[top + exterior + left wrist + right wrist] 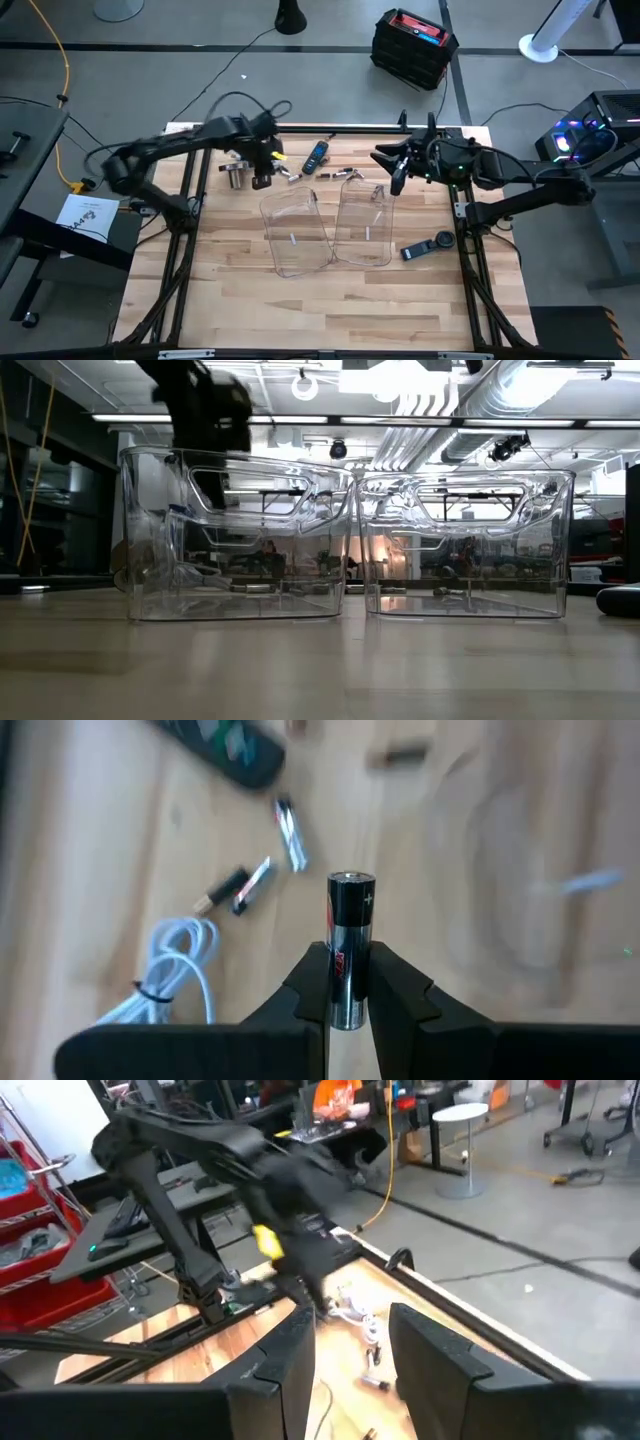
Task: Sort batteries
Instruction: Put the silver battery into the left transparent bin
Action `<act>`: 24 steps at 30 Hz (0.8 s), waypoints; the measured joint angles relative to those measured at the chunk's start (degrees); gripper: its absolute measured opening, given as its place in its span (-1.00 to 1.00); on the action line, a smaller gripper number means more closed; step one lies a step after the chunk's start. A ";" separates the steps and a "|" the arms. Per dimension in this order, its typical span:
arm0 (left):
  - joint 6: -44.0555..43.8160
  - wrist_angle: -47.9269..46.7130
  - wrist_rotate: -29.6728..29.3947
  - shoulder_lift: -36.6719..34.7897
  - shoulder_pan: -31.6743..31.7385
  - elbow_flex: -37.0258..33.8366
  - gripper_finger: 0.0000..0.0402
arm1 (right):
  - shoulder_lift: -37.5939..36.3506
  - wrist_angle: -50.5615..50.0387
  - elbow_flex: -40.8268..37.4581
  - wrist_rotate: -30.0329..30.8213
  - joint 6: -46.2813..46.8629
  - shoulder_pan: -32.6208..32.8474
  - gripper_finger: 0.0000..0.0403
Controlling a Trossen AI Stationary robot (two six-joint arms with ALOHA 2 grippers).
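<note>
My left gripper hangs over the table's far part, left of the left clear tray, shut on a black and silver battery. It also shows dark at the low view's top left. My right gripper hovers open beyond the right clear tray, its fingers holding nothing. Both trays are empty. Loose batteries lie flat on the wood near the far edge. My left gripper pinches the battery's silver lower half between its two fingers. The battery lies along the fingers, and its black plus end sticks out past the tips. It is lifted clear of the table.
A dark remote, a metal cup and a white coiled cable lie near the far edge by the left gripper. Another dark gadget lies right of the right tray. The near half of the wooden table is bare.
</note>
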 joint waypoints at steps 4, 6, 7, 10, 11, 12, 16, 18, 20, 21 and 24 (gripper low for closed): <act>-8.20 1.33 1.62 -9.41 -4.41 0.02 -0.86 | -1.66 0.11 0.02 1.77 -2.23 -0.05 -0.38; -12.45 2.81 1.77 -12.83 -7.50 0.06 -0.86 | -1.87 0.10 0.02 2.54 -2.38 -0.06 -0.38; -14.19 3.74 1.77 -13.96 -9.27 0.07 -0.86 | -1.86 0.05 0.02 2.54 -2.44 -0.27 -0.38; -18.29 9.12 1.73 -15.43 -15.18 0.07 -0.86 | -1.74 -0.37 0.02 2.20 -2.62 -1.18 -0.38; -19.30 11.61 1.74 -15.27 -17.20 0.07 -0.86 | -1.71 -0.51 0.02 2.07 -2.72 -1.64 -0.38; -20.30 14.04 1.74 -14.77 -19.04 0.07 -0.86 | -1.66 -0.85 0.02 2.01 -2.81 -2.13 -0.38; -21.24 21.34 1.93 -9.99 -25.91 0.17 -0.86 | -1.64 -1.62 0.02 1.98 -4.07 -4.27 -0.38; -20.87 21.48 2.57 -6.96 -28.44 0.16 -0.86 | -1.64 -1.63 0.02 1.24 -4.77 -5.33 -0.38; -21.25 19.45 2.77 -4.65 -30.32 0.15 -0.86 | -1.64 -1.68 0.02 -0.89 -4.95 -6.48 -0.38; -21.33 17.69 2.85 -3.73 -31.11 0.15 -0.86 | -1.64 -1.81 0.02 -2.12 -4.94 -7.07 -0.38; -20.82 13.41 2.38 -1.15 -32.44 0.13 -0.86 | -1.64 -3.00 0.02 -4.21 -4.94 -8.40 -0.38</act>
